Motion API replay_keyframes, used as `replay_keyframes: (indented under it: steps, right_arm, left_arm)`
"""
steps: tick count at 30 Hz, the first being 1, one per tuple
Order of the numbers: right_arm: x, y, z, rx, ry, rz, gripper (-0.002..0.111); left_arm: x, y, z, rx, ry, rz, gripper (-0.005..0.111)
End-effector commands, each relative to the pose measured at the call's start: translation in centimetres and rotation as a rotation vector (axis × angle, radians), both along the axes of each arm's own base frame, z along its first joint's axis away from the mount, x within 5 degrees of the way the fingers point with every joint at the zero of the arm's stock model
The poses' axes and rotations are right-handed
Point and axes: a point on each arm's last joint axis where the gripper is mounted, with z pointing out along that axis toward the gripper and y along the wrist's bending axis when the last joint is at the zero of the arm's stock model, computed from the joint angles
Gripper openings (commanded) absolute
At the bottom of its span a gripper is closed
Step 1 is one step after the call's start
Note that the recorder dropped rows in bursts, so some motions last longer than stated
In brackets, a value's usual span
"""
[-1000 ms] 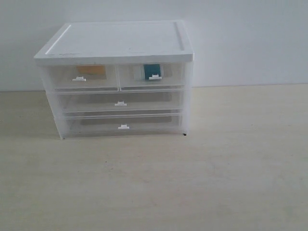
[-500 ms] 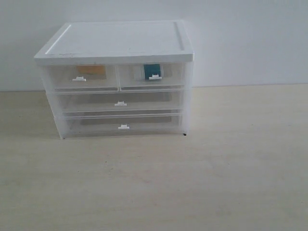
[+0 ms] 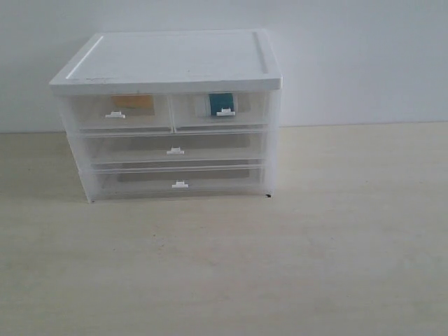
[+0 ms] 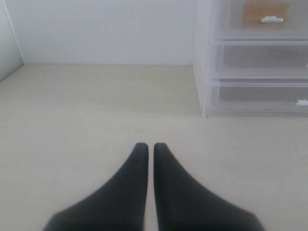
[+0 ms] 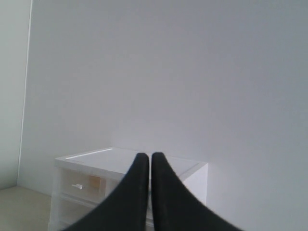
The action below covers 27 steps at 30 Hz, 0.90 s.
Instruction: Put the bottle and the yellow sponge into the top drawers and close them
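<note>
The two top drawers are pushed in flush with the cabinet (image 3: 168, 63). Through the translucent front of the left top drawer (image 3: 119, 113) shows the yellow sponge (image 3: 133, 102), which also shows in the left wrist view (image 4: 265, 10) and the right wrist view (image 5: 94, 183). The bottle (image 3: 222, 103) shows by its teal label inside the right top drawer (image 3: 222, 112). Neither gripper appears in the exterior view. My left gripper (image 4: 147, 147) is shut and empty over the bare table, off to the cabinet's side. My right gripper (image 5: 146, 157) is shut and empty, raised and back from the cabinet.
Two full-width drawers (image 3: 175, 150) sit closed below the top pair. The cabinet stands on a pale wooden table (image 3: 280, 266) against a white wall. A side wall (image 4: 7, 43) edges the table near my left gripper.
</note>
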Motion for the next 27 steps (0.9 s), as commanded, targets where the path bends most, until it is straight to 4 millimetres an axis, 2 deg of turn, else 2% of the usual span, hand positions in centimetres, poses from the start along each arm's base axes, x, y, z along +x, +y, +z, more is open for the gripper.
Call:
replay_keyframes:
  steps: [1, 16, 20, 24, 27]
  right_arm:
    - [-0.1, 0.0, 0.0, 0.004, -0.004, -0.001, 0.000]
    - [0.0, -0.1, -0.2, -0.042, -0.021, -0.026, 0.000]
    - [0.6, 0.0, -1.8, -0.088, 0.009, -0.069, 0.000]
    - [1.4, -0.6, -3.7, -0.041, 0.091, -0.184, 0.000]
    - [1.7, -0.8, -4.7, -0.069, 0.100, -0.256, 0.000]
  left_arm:
    - [0.0, 0.0, -0.1, 0.003, -0.002, 0.002, 0.004]
    - [0.0, 0.0, -0.1, 0.003, -0.002, 0.002, 0.004]
    - [0.0, 0.0, -0.1, 0.003, -0.002, 0.002, 0.004]
    - [0.0, 0.0, -0.1, 0.003, 0.001, 0.002, 0.004]
    - [0.0, 0.0, -0.1, 0.003, 0.001, 0.002, 0.004]
